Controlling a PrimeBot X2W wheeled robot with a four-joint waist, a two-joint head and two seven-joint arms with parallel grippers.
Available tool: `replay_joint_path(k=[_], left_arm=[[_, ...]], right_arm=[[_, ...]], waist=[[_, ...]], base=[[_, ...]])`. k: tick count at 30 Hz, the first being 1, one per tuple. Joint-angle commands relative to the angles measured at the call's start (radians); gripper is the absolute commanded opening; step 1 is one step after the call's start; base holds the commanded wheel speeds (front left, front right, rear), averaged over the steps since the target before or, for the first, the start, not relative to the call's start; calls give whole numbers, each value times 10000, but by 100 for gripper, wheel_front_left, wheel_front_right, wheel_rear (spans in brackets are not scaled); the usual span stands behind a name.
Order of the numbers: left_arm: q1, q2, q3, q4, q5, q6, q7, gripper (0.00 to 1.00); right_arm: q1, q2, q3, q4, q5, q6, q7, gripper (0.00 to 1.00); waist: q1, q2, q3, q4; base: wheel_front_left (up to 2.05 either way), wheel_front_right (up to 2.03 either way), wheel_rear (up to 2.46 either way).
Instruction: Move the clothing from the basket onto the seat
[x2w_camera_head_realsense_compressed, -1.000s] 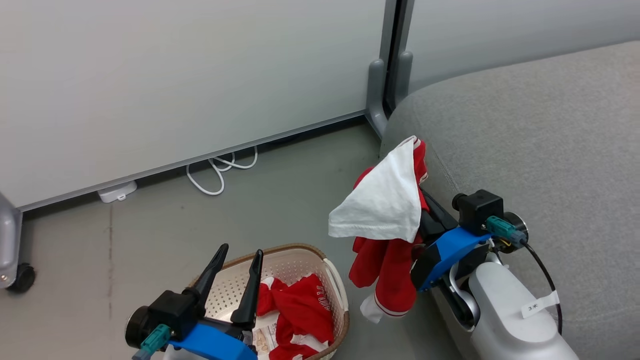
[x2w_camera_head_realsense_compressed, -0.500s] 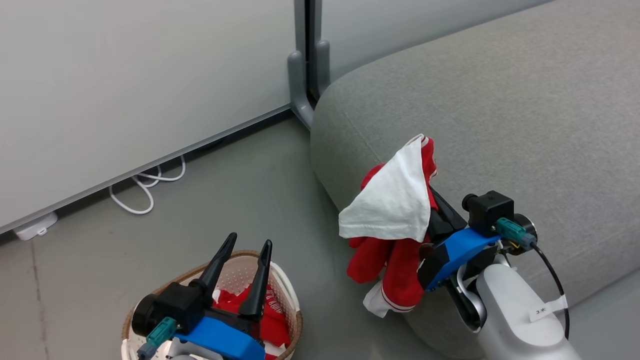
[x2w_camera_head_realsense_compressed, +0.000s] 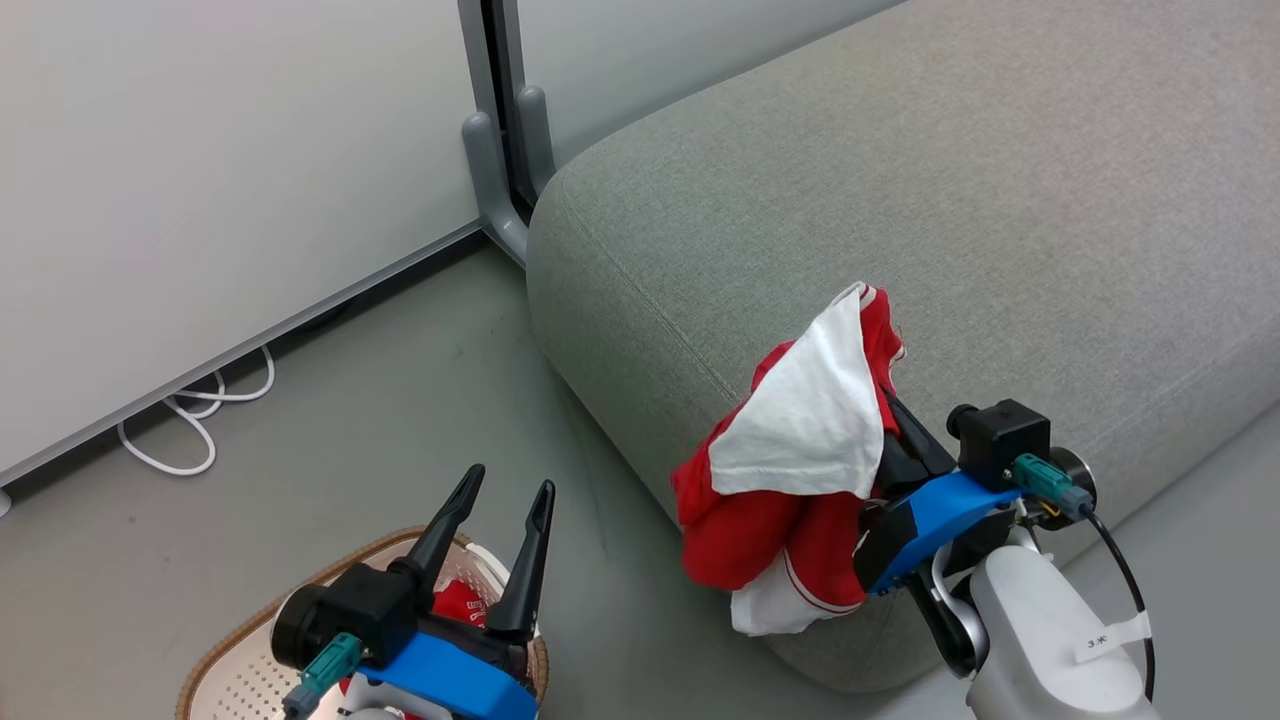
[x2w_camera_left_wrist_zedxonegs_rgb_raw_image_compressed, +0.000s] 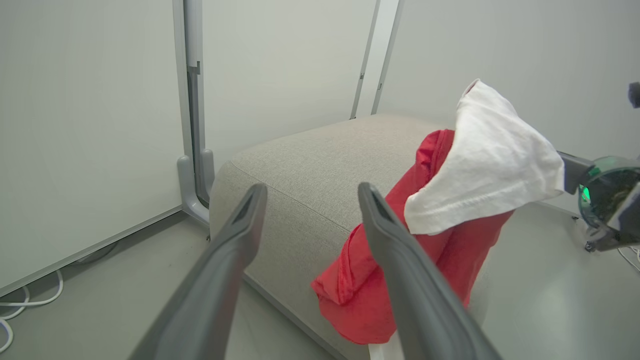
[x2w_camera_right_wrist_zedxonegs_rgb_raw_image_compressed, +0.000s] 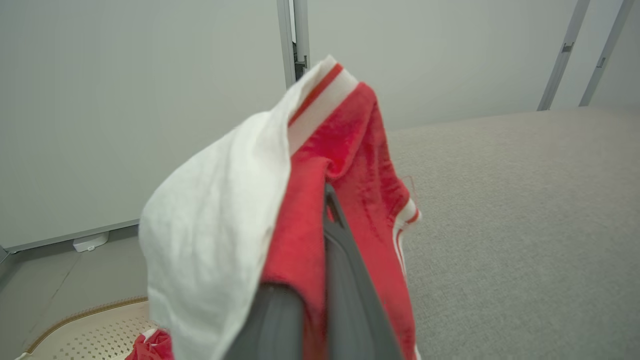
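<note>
Head view, nearest: the left pincer (x2w_camera_head_realsense_compressed: 511, 478) hangs wide open above the basket (x2w_camera_head_realsense_compressed: 300, 587), where more red clothing (x2w_camera_head_realsense_compressed: 458, 606) lies. Beyond it, the right pincer (x2w_camera_head_realsense_compressed: 892, 412) is clamped on a red-and-white garment (x2w_camera_head_realsense_compressed: 800, 430) at the near edge of the seat (x2w_camera_head_realsense_compressed: 900, 180). The fabric looks light and limp, so pinching a bunched fold should hold best.

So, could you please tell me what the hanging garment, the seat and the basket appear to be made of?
Garment: thin soft fabric, probably synthetic sportswear; it drapes and bunches limply, matte red with a white panel. Seat: grey woven upholstery, matte, with visible weave texture and a stitched seam. Basket: cream plastic, likely moulded, with rows of holes; its brown rim looks woven, possibly imitation.
</note>
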Motion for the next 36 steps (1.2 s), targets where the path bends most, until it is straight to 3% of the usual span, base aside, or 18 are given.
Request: replay_joint_path(k=[1, 12, 19, 24, 36], left_arm=[[-156, 63, -12, 3, -38, -22, -31, 100], [-178, 182, -33, 30, -53, -22, -31, 100], [-304, 254, -6, -102, 59, -22, -31, 100], [-618, 410, -137, -289, 144, -22, -31, 100], [-1925, 1246, -359, -1059, 410, -21, -31, 100]], right_arm=[[111, 6, -24, -58, -68, 1, -37, 0], [119, 3, 30, -19, -109, 1, -37, 0], [-750, 0, -319, 311, -286, 1, 14, 0], [-1963, -235, -1123, 330, -275, 1, 404, 0], [-4589, -1792, -4271, -906, -133, 1, 1423, 0]], waist=[[0, 0, 7, 0], [0, 0, 98, -3], [0, 0, 380, 113], [0, 0, 967, 387], [0, 0, 3292, 1418]], base=[[0, 0, 0], [0, 0, 0], [0, 0, 0], [0, 0, 0], [0, 0, 0]])
